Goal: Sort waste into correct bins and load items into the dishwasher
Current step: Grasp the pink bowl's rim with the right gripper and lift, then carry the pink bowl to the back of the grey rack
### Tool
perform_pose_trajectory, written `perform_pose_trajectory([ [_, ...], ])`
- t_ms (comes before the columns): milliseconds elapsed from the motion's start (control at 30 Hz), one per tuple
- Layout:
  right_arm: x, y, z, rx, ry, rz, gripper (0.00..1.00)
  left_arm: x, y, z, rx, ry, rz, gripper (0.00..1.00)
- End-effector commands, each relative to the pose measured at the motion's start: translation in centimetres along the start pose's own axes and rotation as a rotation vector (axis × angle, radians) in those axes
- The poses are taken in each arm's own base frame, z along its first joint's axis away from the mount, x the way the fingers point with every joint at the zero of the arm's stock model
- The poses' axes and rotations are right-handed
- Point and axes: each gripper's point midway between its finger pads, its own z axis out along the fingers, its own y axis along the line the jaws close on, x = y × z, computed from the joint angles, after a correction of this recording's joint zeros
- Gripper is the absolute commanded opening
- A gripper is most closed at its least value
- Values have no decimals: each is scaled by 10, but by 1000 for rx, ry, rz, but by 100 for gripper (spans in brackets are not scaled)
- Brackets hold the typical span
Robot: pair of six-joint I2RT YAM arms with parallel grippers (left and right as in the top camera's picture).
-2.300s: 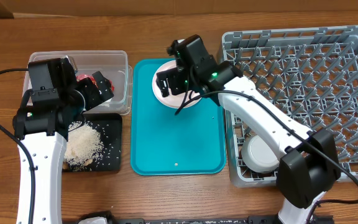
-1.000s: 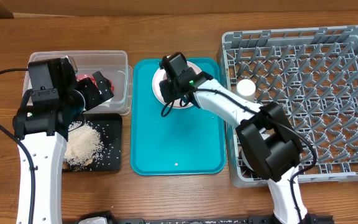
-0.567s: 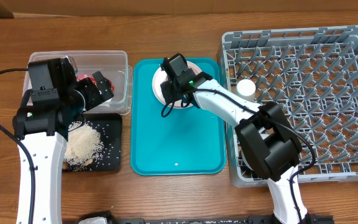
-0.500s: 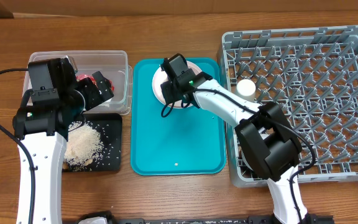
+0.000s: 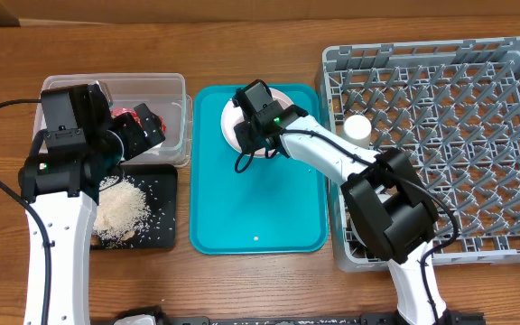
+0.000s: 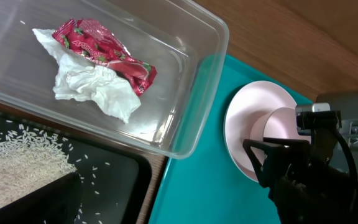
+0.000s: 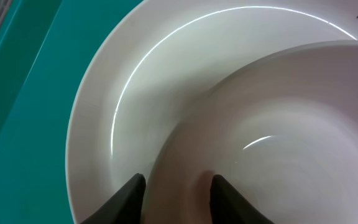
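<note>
Left station: one shallow black tray (image 5: 165, 185) holds a heap of loose white grains (image 5: 120, 212). At its 12 o'clock sits one clear plastic tub (image 5: 177, 113) with rounded corners, its long axis running 9 to 3. In the tub lie one crumpled shiny red wrapper (image 6: 107, 53), long axis 10 to 4 in the left wrist view, and one crumpled white napkin (image 6: 95, 93) touching it. The left gripper (image 5: 149, 126) hangs over the tub; its claw is fully open.

Centre: one teal tray (image 5: 260, 208), long axis 12 to 6. At its 12 o'clock end sit two round, smooth dishes: a pale pink plate (image 6: 244, 115) with a pink cup or small bowl on it. The right gripper (image 7: 179, 193) is down on them. Its claw is part open and grips nothing, the smaller dish's rim passing between the two black fingertips.

Right station: one grey lattice dish rack (image 5: 477, 135) with upright pegs, and one small white cup (image 5: 357, 127) near its 9 o'clock wall.
</note>
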Motion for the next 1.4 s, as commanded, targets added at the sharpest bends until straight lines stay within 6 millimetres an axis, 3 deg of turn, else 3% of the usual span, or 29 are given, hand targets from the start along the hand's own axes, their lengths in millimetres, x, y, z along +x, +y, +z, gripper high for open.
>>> perform_pose_trajectory([
  [0, -30, 10, -34, -16, -92, -26, 37, -4, -2, -4, 2, -18, 15, 100],
  [333, -33, 11, -40, -17, -104, -53, 36, -4, -2, -4, 2, -18, 15, 100],
  [1000, -20, 10, -39, -9, -51, -56, 25, -4, -2, -4, 2, -18, 15, 100],
  [1367, -22, 10, -40, -6, -56, -55, 4, -4, -2, -4, 2, -18, 15, 100],
])
